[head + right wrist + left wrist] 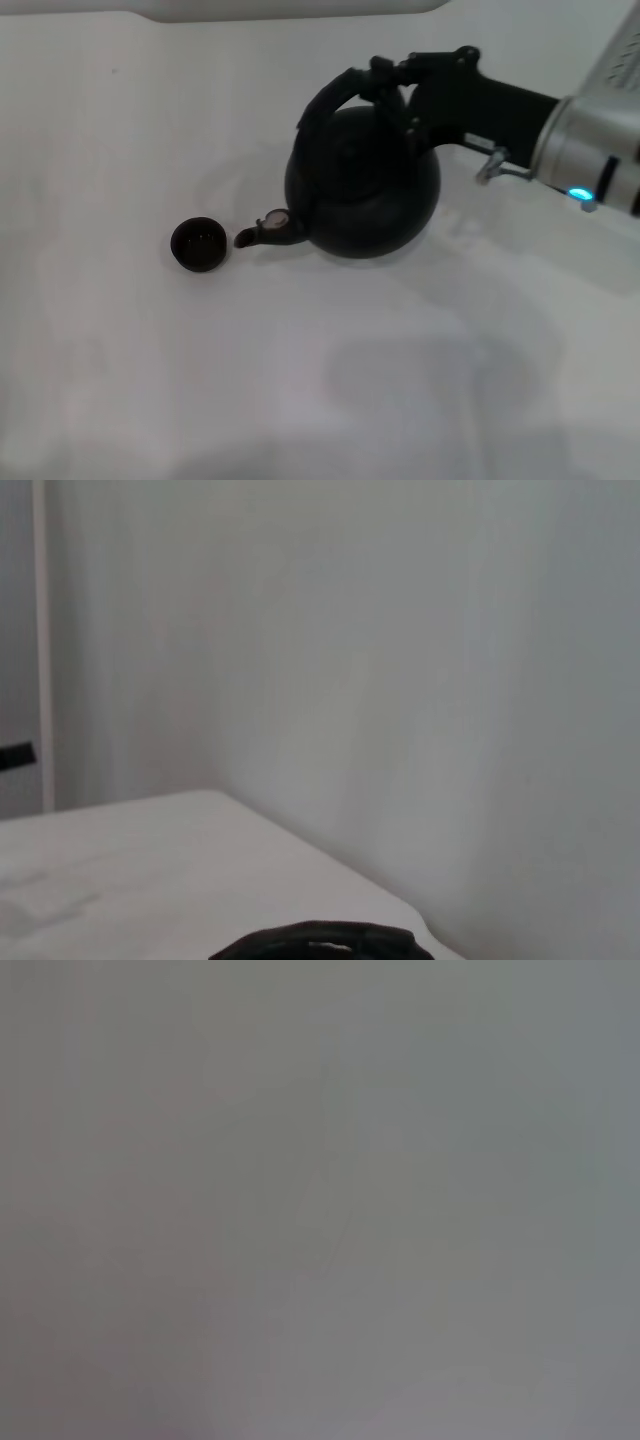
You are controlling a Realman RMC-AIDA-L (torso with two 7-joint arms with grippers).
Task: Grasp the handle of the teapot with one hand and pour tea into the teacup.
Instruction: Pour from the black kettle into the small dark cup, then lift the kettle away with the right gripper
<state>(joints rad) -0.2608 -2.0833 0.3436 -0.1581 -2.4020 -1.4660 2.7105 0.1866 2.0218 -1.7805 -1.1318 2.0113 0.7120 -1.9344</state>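
Note:
The black round teapot (365, 195) sits right of centre in the head view, its short spout (266, 231) with a silvery cap pointing left. The spout tip ends just short of the tiny dark teacup (199, 244), which stands upright on the white table (420, 390). My right gripper (392, 92) reaches in from the right and is shut on the arched black handle (325, 105) at its top. No tea is visible. In the right wrist view a dark curved piece of the handle (320, 942) shows at the frame's edge. The left gripper is out of view.
The white table spreads around the pot and cup, with its far edge (290, 12) at the back. The right arm's grey casing (590, 150) comes in from the right. The left wrist view shows only a blank grey surface.

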